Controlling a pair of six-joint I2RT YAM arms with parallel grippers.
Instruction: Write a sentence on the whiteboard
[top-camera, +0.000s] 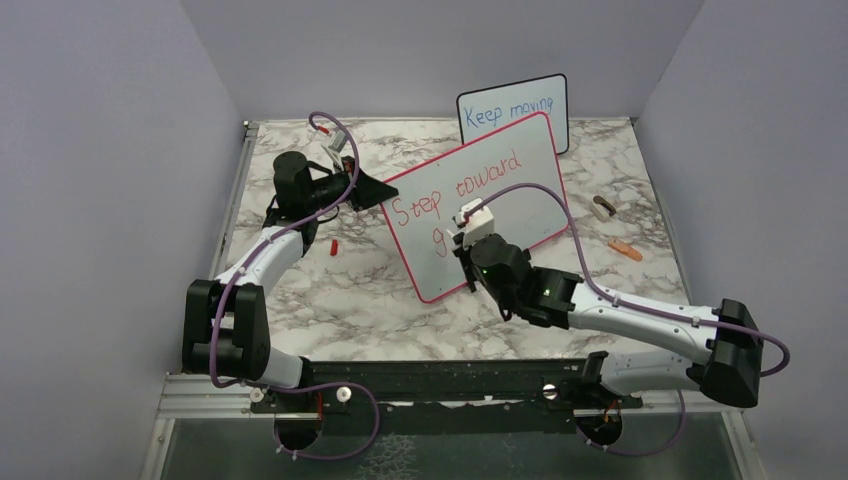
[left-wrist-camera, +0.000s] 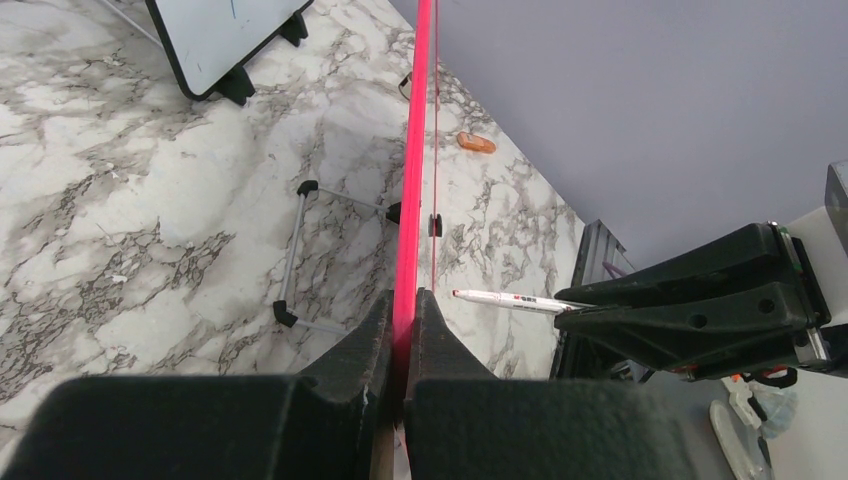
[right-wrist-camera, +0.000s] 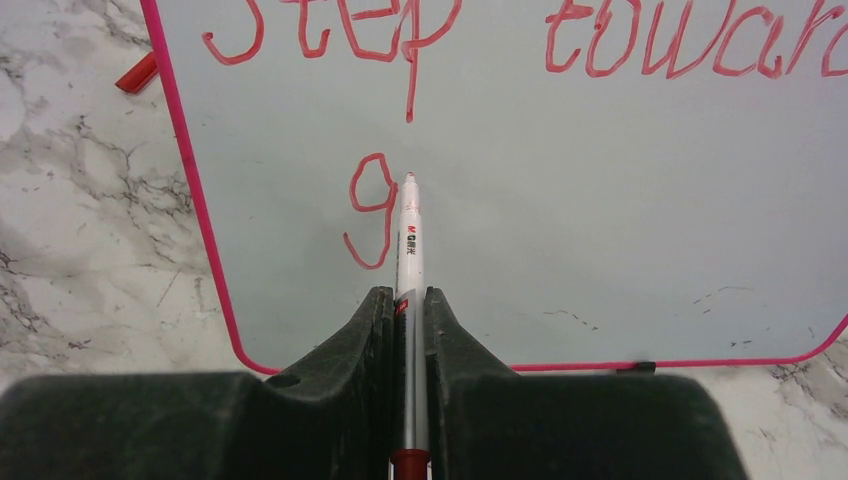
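- Nearest the table's near edge: right gripper (right-wrist-camera: 408, 296), clenched on a white marker (right-wrist-camera: 409, 235).
- Marker tip just right of a red "g", pointing at the whiteboard (right-wrist-camera: 600, 220); contact impossible to tell.
- Mid-table, propped at a tilt: whiteboard bearing the sentence (top-camera: 455, 190), reading "Step toward" with "g" beneath.
- At its left edge: left gripper (left-wrist-camera: 404, 300), clamped tight on the pink frame (left-wrist-camera: 412, 150).
- By the far edge: smaller black-framed board (top-camera: 512, 112), blue writing.
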